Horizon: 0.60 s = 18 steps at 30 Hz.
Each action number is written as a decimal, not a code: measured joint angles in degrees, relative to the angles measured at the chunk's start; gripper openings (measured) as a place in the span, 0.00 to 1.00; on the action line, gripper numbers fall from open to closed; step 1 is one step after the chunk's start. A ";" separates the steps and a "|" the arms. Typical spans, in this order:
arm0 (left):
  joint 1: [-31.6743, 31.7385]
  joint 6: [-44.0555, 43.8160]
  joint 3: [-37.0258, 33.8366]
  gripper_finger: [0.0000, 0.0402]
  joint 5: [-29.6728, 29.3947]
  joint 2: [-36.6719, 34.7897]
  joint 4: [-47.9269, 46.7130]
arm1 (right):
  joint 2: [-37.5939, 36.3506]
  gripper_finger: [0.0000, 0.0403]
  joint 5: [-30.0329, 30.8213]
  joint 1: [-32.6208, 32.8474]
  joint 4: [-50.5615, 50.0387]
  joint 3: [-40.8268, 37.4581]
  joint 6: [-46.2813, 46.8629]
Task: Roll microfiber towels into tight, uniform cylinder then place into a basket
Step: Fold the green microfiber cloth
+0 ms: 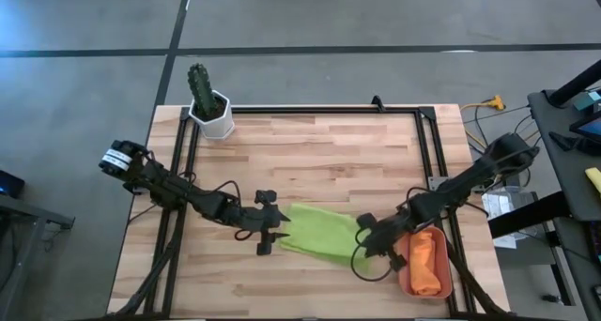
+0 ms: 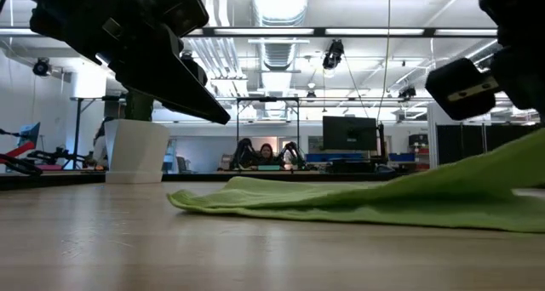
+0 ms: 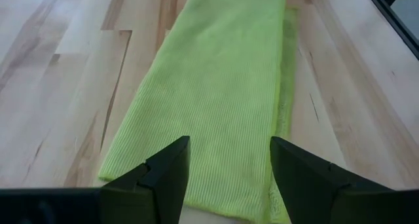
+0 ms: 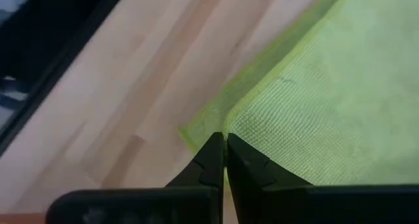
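Green towel (image 1: pixel 319 233) lies folded into a long strip near the table's (image 1: pixel 329 143) front middle, between the 2 arms; in low view its right end rises off the wood toward the R gripper, rest lies flat w/ a low fold.

L gripper (image 1: pixel 269 234) sits at the strip's left end, fingers about half open, nothing between them; L wrist view has the 2 fingers (image 3: pixel 167 175) straddling the short edge of the towel, strip running away from the camera; can't tell if the tips touch the cloth.

R gripper (image 1: pixel 368 235) is at the strip's right end, fingers pinched together; R wrist view shows the tips closed right at a towel corner (image 4: pixel 216 129), w/ a thin under-layer sticking out beside the top fold; looks clamped on that edge.

Orange towel (image 1: pixel 425 261) is bunched in the basket (image 1: pixel 445 285) at the front right corner, just beside the R arm.

Cactus pot (image 1: pixel 212 113) stands at the back left, well apart from the towels.
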 joint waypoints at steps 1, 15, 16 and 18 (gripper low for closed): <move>0.00 -0.01 0.00 0.49 0.00 0.00 0.05 | 0.56 0.02 -0.80 0.00 0.30 0.00 0.31; 0.07 -0.01 0.00 0.49 0.00 0.00 0.12 | -5.03 0.02 8.63 1.74 4.19 0.46 -4.44; 0.07 0.00 0.00 0.49 0.00 0.00 0.24 | -5.58 0.02 9.56 1.79 4.08 0.46 -4.34; 0.07 0.41 -0.11 0.49 0.26 0.07 2.06 | -6.46 0.02 12.88 1.76 3.97 0.46 -4.20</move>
